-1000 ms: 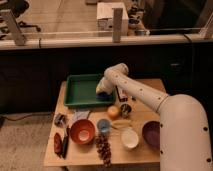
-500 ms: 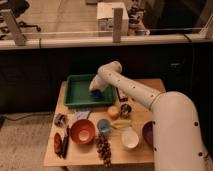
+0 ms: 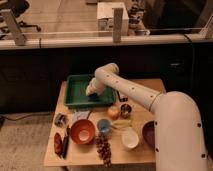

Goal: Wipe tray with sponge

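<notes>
My arm reached from the right across the wooden table and bent down into the green tray, which sat at the back left of the tabletop, and my gripper was low over the tray's middle, close to its near rim. The pincer was together, but whether it was clamped on anything I could not tell, because my own wrist covered it from this side. Just under and beside the pincer a small dark-blue patch showed against the green floor, and I took it for the sponge, lying in the tray's near middle area and touching or nearly touching my pincer; whether I held it or merely pressed on it was hidden. I judged the wiping to be under way but far from finished, since most of the tray floor to the left lay bare and well apart from the sponge. To do this step well I needed to keep the sponge flat on the floor with light, even pressure, sweep in long passes toward the far left corner, and stay inside the raised rims so the tray did not slide toward the orange-red bowl, the light-blue cup and the fruit crowded just in front of it.
</notes>
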Available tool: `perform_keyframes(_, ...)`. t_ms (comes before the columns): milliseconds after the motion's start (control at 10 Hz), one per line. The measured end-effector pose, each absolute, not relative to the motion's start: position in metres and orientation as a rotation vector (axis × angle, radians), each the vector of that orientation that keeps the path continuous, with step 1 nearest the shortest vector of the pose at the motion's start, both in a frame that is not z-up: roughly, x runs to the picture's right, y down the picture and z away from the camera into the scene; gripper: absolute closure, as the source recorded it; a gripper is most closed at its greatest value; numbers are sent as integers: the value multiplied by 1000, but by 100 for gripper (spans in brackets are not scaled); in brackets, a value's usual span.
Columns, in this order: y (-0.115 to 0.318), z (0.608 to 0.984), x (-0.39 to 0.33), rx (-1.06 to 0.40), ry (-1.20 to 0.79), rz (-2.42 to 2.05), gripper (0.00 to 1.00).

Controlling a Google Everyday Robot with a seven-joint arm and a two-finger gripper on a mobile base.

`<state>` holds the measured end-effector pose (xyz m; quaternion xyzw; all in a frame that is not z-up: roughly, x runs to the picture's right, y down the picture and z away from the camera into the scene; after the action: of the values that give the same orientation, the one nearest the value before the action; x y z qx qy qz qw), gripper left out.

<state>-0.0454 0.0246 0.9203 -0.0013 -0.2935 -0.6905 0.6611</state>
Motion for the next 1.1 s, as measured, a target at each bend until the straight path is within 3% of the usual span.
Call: perform_keyframes(1100, 30, 923, -29, -30, -664, -1538, 100)
